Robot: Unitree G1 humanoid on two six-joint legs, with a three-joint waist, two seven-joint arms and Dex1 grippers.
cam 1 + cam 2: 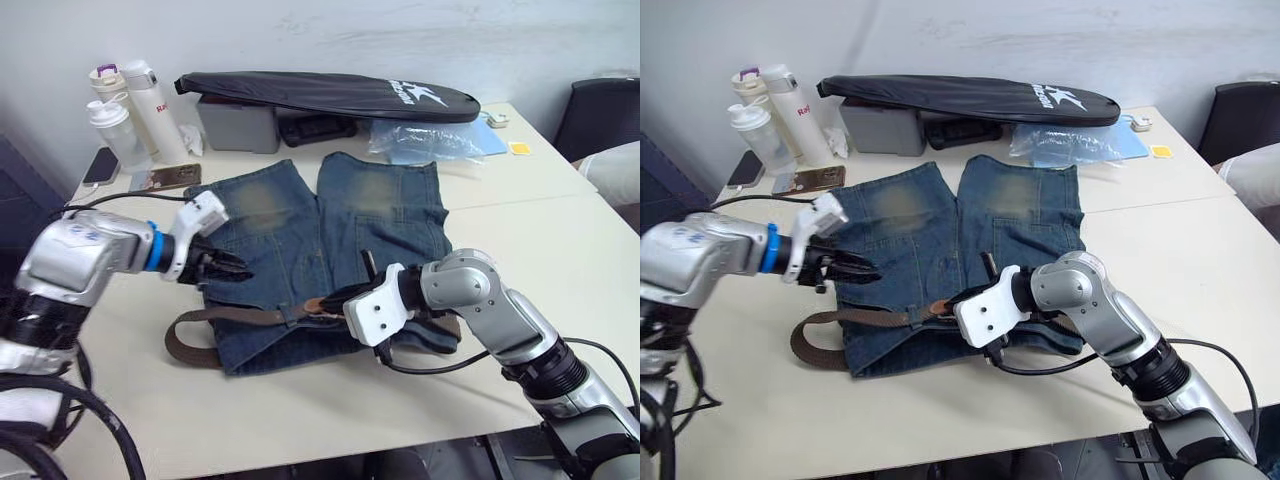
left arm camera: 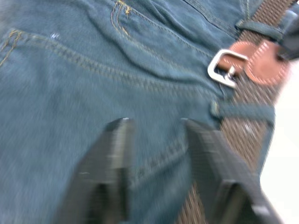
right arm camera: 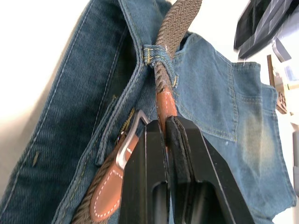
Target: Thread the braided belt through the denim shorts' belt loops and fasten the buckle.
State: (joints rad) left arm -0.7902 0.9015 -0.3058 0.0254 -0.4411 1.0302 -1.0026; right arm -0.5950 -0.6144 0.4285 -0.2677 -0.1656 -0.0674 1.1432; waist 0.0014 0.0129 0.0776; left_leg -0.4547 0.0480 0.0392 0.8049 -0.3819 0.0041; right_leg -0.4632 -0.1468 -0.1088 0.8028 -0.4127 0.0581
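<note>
Along the waistband of the denim shorts (image 1: pixel 330 250), the right gripper (image 3: pixel 167 122) pinches the braided belt (image 3: pixel 164 100) tip by the buckle (image 3: pixel 130 137), left gripper (image 2: pixel 156 135) spread; a slip could pull it back through the belt loop (image 3: pixel 159 58)

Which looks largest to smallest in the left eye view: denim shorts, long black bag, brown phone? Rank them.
1. The denim shorts and the long black bag: unsure. The bag spans wider, the shorts cover more area, and the bag lies farther from the camera.
2. The brown phone, clearly smallest.
</note>
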